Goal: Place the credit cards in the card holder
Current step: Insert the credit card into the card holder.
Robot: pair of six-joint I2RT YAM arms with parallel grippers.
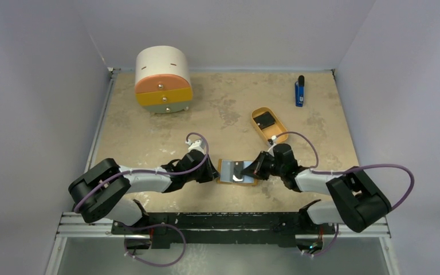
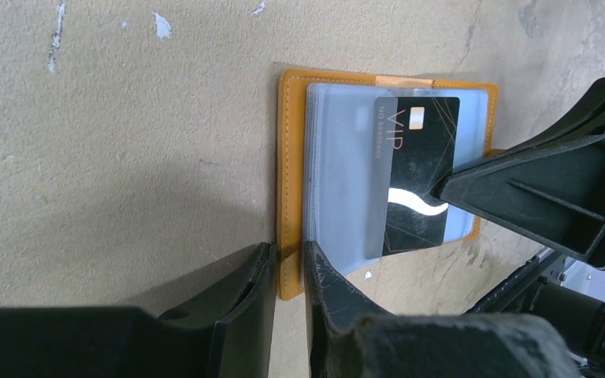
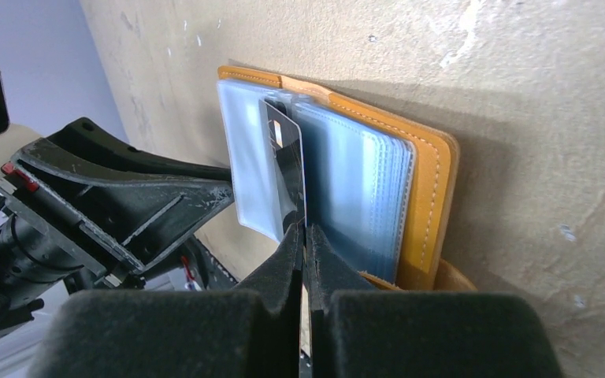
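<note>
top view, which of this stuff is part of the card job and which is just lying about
In the job:
card holder, open, edge pinched by the left fingers
black card in the right fingers
second black card in the tan tray

Lying about:
round drawer cabinet
blue-and-black stick

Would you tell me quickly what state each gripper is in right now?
Left gripper: closed on the holder edge.
Right gripper: closed on a card.

Left arm (image 1: 143,179) and right arm (image 1: 315,177) stretch low, nearly meeting; left jaws pinch the card holder (image 2: 291,173), right jaws clamp a credit card (image 2: 421,157).
</note>
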